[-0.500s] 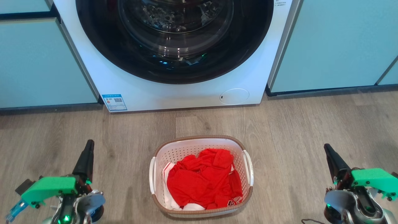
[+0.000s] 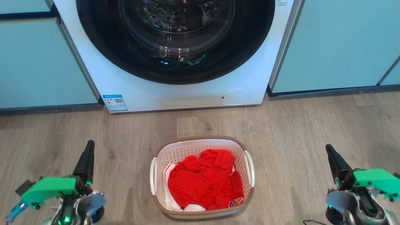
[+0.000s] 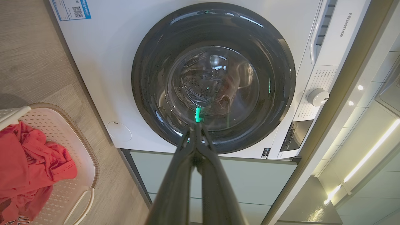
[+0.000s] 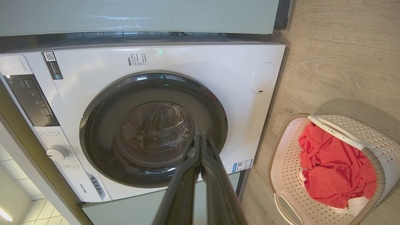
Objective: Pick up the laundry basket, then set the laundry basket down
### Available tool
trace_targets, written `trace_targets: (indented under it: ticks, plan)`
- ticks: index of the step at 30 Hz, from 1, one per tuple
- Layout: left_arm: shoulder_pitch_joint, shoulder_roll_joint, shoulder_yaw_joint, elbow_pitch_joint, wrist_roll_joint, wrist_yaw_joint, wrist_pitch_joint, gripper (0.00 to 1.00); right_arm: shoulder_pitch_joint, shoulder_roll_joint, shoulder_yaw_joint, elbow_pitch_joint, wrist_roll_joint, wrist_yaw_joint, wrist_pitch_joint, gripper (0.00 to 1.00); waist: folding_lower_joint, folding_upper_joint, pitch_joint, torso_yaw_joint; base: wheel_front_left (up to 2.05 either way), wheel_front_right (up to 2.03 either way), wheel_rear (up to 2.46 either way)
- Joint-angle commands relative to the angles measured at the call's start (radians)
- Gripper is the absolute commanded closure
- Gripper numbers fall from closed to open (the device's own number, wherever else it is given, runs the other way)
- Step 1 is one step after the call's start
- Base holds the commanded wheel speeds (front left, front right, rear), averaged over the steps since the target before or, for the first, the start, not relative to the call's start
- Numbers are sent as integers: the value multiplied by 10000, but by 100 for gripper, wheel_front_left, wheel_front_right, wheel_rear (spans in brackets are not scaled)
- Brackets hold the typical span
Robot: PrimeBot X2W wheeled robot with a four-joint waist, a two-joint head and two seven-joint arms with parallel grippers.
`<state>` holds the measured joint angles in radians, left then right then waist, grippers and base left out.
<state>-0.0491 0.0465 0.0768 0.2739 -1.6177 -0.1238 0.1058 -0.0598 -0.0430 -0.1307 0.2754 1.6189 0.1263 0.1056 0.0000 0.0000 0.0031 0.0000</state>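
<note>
There is one laundry basket [image 2: 187, 152] with two white grips, a left handle [image 2: 152, 176] and a right handle [image 2: 251, 168]. It holds one red heap of cloth [image 2: 203, 184]; how many garments cannot be told. One washing machine [image 2: 140, 93] carries one round door [image 2: 175, 37], one blue label [image 2: 115, 102], one round flap [image 2: 235, 96] and one dial [image 3: 317, 97]. Two grippers show: the left gripper [image 2: 89, 147] and the right gripper [image 2: 329, 151].
</note>
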Motion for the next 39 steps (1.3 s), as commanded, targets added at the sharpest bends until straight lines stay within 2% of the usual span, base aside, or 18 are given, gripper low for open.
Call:
trace_targets:
  ticks: [1,2,3,6,25,39]
  plan:
    - [-589,46,369,-289,91,-69,74,100,-482,-77,165,-307,-106,44,79,100,0,0,0,0,0,0,0]
    - [-589,46,369,-289,91,-69,74,100,-482,-77,165,-307,-106,44,79,100,0,0,0,0,0,0,0]
    - [0,0,2,0,0,0,0,0,0,0,0,2,0,-2,0,0,0,0,0,0,0,0,0]
    - [231,-21,-32,414,0,10,-9,0,187,63,35,413,3,-2,-14,0,0,0,0,0,0,0,0]
    - [91,-13,417,97,638,-2,-536,0,71,44,-15,-21,-877,5,-540,0,0,0,15,10,0,0,0]
    - [-132,-6,965,-742,2208,2,-976,0,-198,27,9,-753,-2799,10,-979,0,0,0,28,64,0,0,0]
